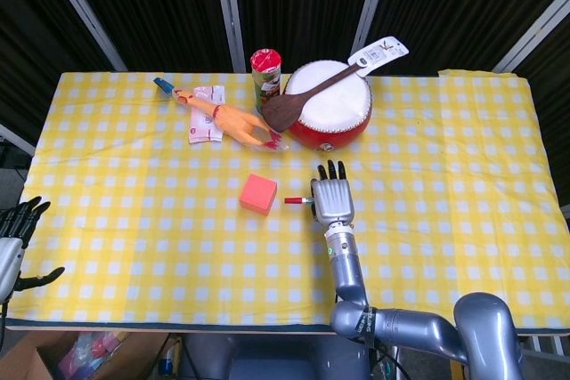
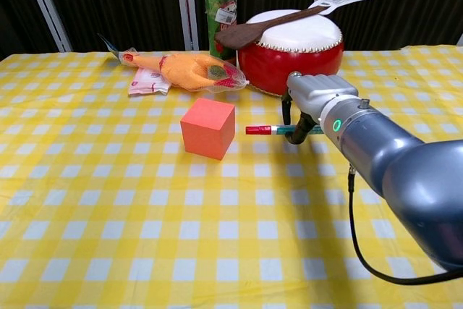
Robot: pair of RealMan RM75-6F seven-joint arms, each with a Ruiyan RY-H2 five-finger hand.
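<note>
An orange-red cube sits near the middle of the yellow checked table. My right hand is just right of it, gripping a red-capped pen that points left, level above the cloth. The pen's tip is a short gap from the cube, not touching. My left hand hangs open off the table's left front edge, holding nothing; only the head view shows it.
At the back stand a red drum with a dark wooden spoon across it, a red-lidded can, a rubber chicken and a small packet.
</note>
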